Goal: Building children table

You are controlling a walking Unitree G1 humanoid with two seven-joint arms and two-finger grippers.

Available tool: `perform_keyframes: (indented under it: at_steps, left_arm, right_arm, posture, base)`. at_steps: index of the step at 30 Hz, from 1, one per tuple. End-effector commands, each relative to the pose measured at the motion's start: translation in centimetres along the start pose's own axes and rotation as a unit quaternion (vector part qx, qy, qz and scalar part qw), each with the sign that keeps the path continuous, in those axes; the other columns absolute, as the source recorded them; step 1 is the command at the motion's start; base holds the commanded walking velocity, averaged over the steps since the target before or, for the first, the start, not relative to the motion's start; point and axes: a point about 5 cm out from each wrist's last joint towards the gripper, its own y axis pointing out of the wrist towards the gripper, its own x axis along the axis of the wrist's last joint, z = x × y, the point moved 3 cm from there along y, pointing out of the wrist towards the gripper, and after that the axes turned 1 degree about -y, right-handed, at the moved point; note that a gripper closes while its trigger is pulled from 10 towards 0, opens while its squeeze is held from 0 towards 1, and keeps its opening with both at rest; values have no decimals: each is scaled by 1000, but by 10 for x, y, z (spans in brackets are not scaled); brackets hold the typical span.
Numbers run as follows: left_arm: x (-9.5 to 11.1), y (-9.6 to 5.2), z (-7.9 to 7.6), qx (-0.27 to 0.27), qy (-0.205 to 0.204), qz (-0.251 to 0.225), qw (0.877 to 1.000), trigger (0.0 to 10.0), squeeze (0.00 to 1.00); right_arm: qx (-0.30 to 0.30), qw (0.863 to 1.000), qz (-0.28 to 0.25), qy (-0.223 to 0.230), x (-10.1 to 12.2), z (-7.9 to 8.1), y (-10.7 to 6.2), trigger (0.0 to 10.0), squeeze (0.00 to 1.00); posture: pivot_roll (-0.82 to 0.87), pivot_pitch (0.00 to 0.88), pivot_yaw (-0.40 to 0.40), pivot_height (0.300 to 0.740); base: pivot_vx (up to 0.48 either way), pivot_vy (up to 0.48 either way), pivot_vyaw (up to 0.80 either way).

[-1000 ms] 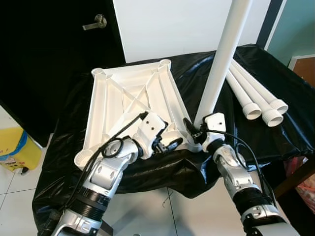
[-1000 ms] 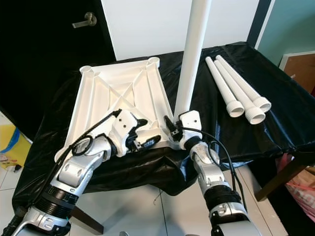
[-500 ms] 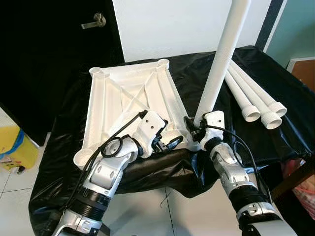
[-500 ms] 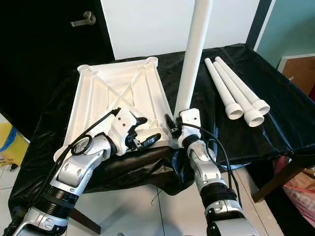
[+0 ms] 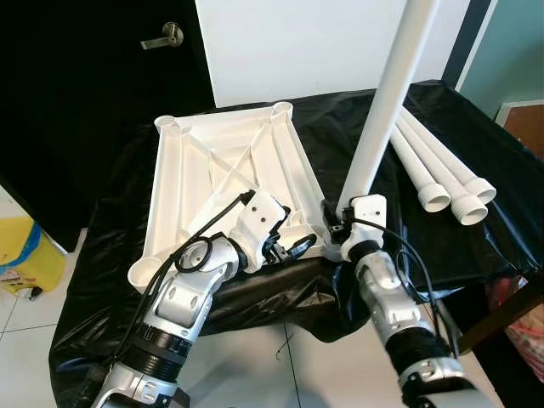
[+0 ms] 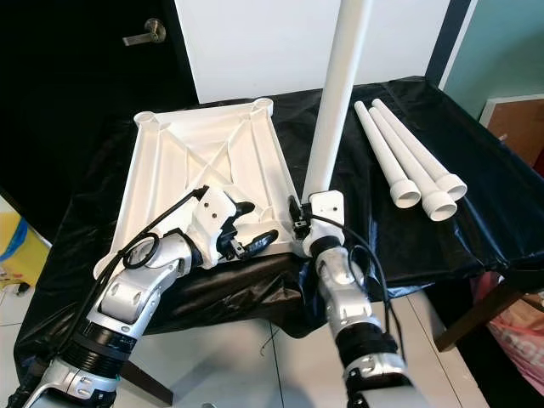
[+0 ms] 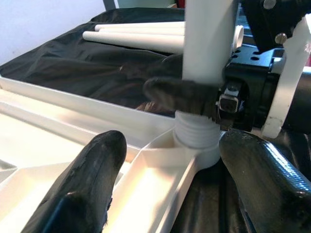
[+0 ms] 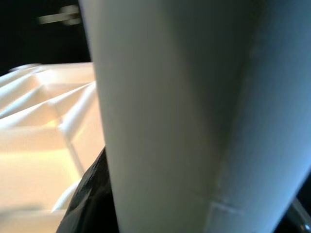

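Note:
A white table top (image 5: 223,174) lies upside down on the black-covered table (image 5: 476,246), ribs up. A long white leg (image 5: 382,106) stands upright with its threaded end (image 7: 195,132) in the near right corner socket (image 7: 204,154). My right gripper (image 5: 333,223) is shut on the leg just above the socket. My left gripper (image 5: 289,248) rests open on the top's near edge beside that corner, its fingers (image 7: 92,179) straddling the rim. Three more white legs (image 5: 438,166) lie side by side to the right.
A dark door with a lever handle (image 5: 163,36) stands behind on the left, a white wall (image 5: 297,42) behind the table. A yellow container (image 5: 25,255) sits on the tiled floor at left. The black sheet hangs over the table's near edge (image 5: 280,297).
The camera view has shifted slightly. My right forearm has swung leftward under the leg while the gripper keeps hold. The leg stands at about the same tilt.

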Motion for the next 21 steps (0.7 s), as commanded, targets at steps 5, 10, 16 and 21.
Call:
perform_keyframes:
  at_steps: [5,10,16,21]
  left_arm:
    - [0,-1,6,32,6,-2,999,10000,0]
    - [1,-1,5,34,8,-4,999,10000,0]
    - [1,-1,6,38,6,-6,999,10000,0]
    - [1,-1,5,38,7,-6,999,10000,0]
  right_arm:
    - [-115,991,52,39,-26,-19,-17,10000,0]
    - [-127,989,56,40,-27,-22,-17,10000,0]
    - [-163,983,86,23,-29,-27,-11,10000,0]
    - [-198,976,92,8,-26,-32,-8,10000,0]
  posture:
    - [-108,0,38,740]
    - [-93,0,29,740]
    - [-92,0,28,740]
    - [-95,0,28,740]
  base:
    - [0,0,0]
    - [0,0,0]
    - [0,0,0]
    - [0,0,0]
